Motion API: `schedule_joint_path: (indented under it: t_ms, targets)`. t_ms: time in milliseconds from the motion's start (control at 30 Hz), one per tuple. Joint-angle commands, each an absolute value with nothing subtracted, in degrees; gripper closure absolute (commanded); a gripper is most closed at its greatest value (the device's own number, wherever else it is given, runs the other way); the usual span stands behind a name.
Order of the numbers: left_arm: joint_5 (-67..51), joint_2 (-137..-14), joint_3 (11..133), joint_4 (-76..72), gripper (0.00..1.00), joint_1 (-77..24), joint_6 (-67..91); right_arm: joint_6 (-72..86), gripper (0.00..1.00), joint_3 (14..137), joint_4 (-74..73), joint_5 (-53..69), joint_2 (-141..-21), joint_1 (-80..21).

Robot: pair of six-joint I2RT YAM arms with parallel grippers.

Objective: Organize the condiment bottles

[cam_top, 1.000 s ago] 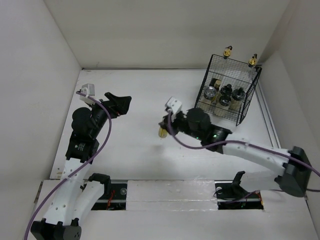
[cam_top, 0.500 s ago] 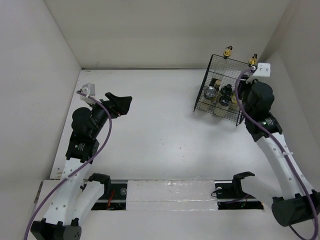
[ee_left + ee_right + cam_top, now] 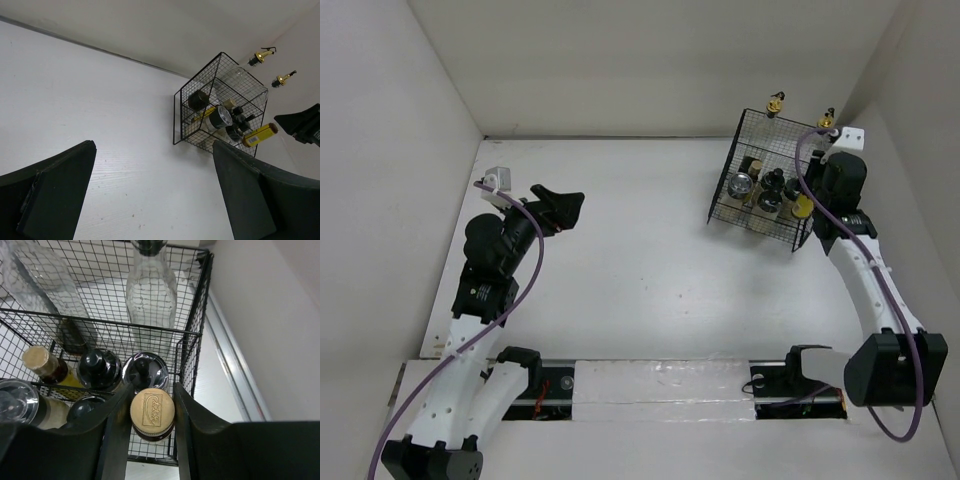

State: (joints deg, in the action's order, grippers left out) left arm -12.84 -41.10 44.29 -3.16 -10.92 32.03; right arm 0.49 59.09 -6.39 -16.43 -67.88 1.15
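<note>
The small yellow bottle (image 3: 152, 412) is clamped in the right gripper (image 3: 150, 416) at the near right corner of the wire basket (image 3: 195, 335), while the left gripper (image 3: 558, 207) hangs over the table (image 3: 640, 260), jaws spread wide.

Clad in white link shells (image 3: 868, 285) with black motor joints (image 3: 488, 240), strung with looping purple cables (image 3: 537, 255).
</note>
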Motion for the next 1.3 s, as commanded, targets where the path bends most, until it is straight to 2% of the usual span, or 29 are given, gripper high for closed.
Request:
schedule_joint_path:
  t_ms: [0,433,567,600,700,733,800,833,967,1067,1267]
  targets:
    - [-12.7,-41.1,46.8,-5.1,0.01,-11.2,32.0,2.4,0.86,59.1,2.2,-14.0,-70.1,1.8]
    - [-13.4,-43.0,46.8,-5.2,0.01,-11.2,32.6,5.4,0.82,53.8,5.4,-13.4,-75.8,1.8]
    - [-12.9,-44.1,46.8,-5.2,0.01,-11.2,32.6,5.4,0.68,52.6,5.4,-14.3,-76.4,1.3]
    - [-12.9,-44.1,46.8,-4.7,0.01,-11.2,32.6,5.4,0.59,52.0,5.4,-14.3,-76.4,1.3]
    - [-12.9,-44.7,46.8,-4.7,0.01,-11.2,32.6,5.4,0.45,51.4,5.4,-14.9,-75.1,1.3]
    - [-12.9,-44.7,47.4,-4.1,0.01,-11.2,32.6,5.4,0.35,51.4,5.4,-14.9,-74.2,1.3]
    - [-12.9,-45.6,48.1,-3.5,0.01,-11.2,32.6,5.4,0.26,52.2,4.7,-14.9,-70.8,1.3]
    - [-12.9,-45.6,48.1,-3.5,0.01,-11.2,32.6,5.4,0.17,52.2,4.1,-14.9,-69.4,1.3]
    - [-13.7,-46.1,48.1,-3.5,0.01,-11.2,32.6,5.4,0.01,54.8,2.4,-13.7,-61.1,0.8]
    - [-14.4,-45.6,48.1,-4.6,0.01,-10.5,32.6,4.3,0.01,56.2,1.8,-9.0,-54.1,-1.2]
    - [-16.8,-42.8,48.0,-6.5,0.01,-9.4,32.6,1.3,0.01,59.7,1.8,11.1,-42.4,-4.3]
